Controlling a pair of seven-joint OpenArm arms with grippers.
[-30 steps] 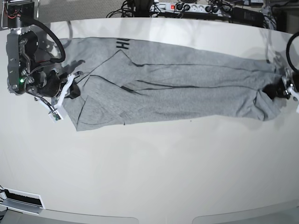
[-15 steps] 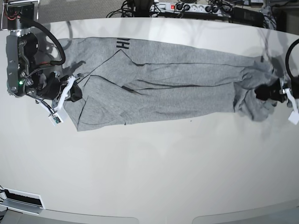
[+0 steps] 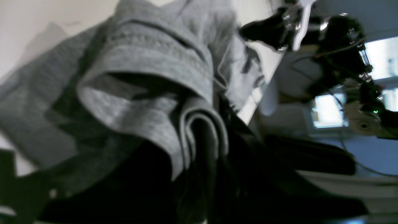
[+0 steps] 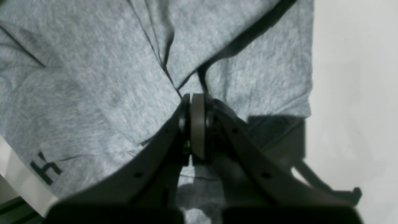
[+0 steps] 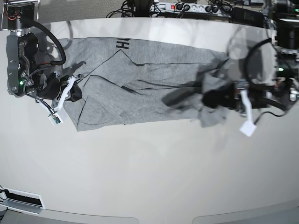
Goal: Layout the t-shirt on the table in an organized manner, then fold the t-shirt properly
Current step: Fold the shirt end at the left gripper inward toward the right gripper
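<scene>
Glossy white tabletop (image 5: 149, 177) is bearing the heather-grey cotton t-shirt (image 5: 154, 88); both grippers, left (image 5: 219, 99) and right (image 5: 74, 92), are clamping its ends; we are moving the carried end, raised and bunched, across the shirt.

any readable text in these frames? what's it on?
"HU": black block letters, partly seen and sideways, on the grey t-shirt near its far edge in the base view.
"H": one black letter at the shirt's edge, low on the left of the right wrist view; the rest is cut off.
Left wrist view: no text readable.
Power strip beyond the table: any markings too small to read.
</scene>
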